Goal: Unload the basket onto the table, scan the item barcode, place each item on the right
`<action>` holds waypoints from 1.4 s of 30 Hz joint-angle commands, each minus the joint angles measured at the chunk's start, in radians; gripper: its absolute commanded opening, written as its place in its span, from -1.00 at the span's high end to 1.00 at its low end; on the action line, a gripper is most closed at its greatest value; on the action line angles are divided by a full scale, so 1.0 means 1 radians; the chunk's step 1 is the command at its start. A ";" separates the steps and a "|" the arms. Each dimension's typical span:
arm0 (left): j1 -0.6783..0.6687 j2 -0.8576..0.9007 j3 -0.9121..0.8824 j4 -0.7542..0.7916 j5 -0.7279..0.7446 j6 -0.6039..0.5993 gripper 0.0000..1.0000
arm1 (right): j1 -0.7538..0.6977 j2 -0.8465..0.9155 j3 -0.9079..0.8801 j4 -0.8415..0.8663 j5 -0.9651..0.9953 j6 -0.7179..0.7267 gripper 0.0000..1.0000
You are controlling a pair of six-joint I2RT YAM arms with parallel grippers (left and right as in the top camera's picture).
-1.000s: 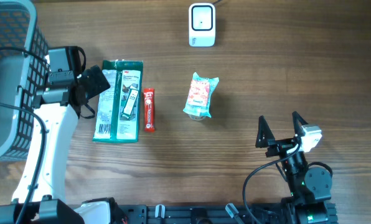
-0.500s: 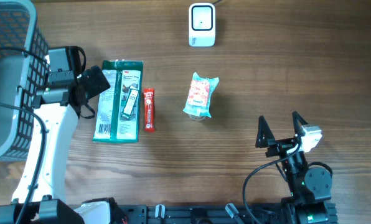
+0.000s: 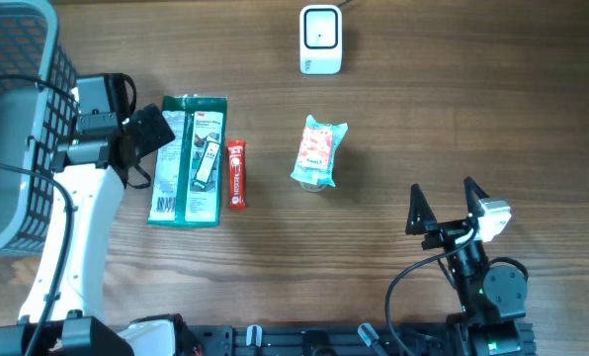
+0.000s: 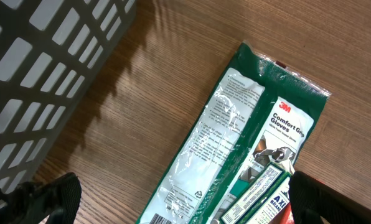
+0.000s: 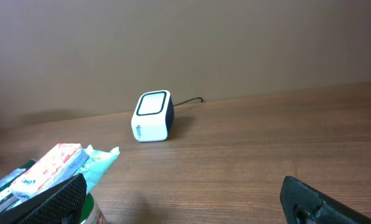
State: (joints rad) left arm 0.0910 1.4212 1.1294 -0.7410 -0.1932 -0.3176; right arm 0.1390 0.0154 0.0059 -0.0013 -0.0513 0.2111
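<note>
Five items lie on the wooden table, among them a green glove package (image 3: 188, 160), a red bar (image 3: 236, 174) right of it, and a teal-and-pink packet (image 3: 318, 151) in the middle. The white barcode scanner (image 3: 320, 40) stands at the far edge. My left gripper (image 3: 148, 148) hovers open over the glove package's (image 4: 248, 143) upper left part, its fingers (image 4: 45, 199) wide apart and holding nothing. A barcode (image 4: 151, 219) shows on that package's clear side. My right gripper (image 3: 443, 203) stands open near the front right, facing the scanner (image 5: 153, 116) and the packet (image 5: 61, 165).
A grey mesh basket (image 3: 18, 119) fills the left edge, close beside the left arm; its wall (image 4: 42, 74) shows in the left wrist view. The scanner's cable (image 5: 188, 101) runs off behind it. Bare wood lies between the right gripper (image 5: 185, 202) and the scanner.
</note>
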 commanded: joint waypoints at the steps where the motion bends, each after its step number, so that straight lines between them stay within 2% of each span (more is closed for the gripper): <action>1: 0.004 -0.005 0.003 0.000 0.002 -0.012 -1.00 | -0.003 -0.006 -0.001 0.002 -0.001 -0.001 -0.99; 28: 0.004 -0.005 0.003 0.000 0.002 -0.012 -1.00 | -0.003 -0.004 -0.001 0.005 0.021 0.003 -1.00; 34: 0.004 -0.005 0.003 0.000 0.002 -0.012 -1.00 | -0.003 -0.004 -0.001 0.003 0.010 0.112 -1.00; 42: 0.004 -0.005 0.003 0.000 0.002 -0.012 -1.00 | -0.003 -0.004 -0.001 0.003 0.010 0.113 -1.00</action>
State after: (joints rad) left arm 0.0910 1.4212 1.1294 -0.7410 -0.1932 -0.3176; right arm 0.1390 0.0154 0.0063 0.0002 -0.0414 0.3023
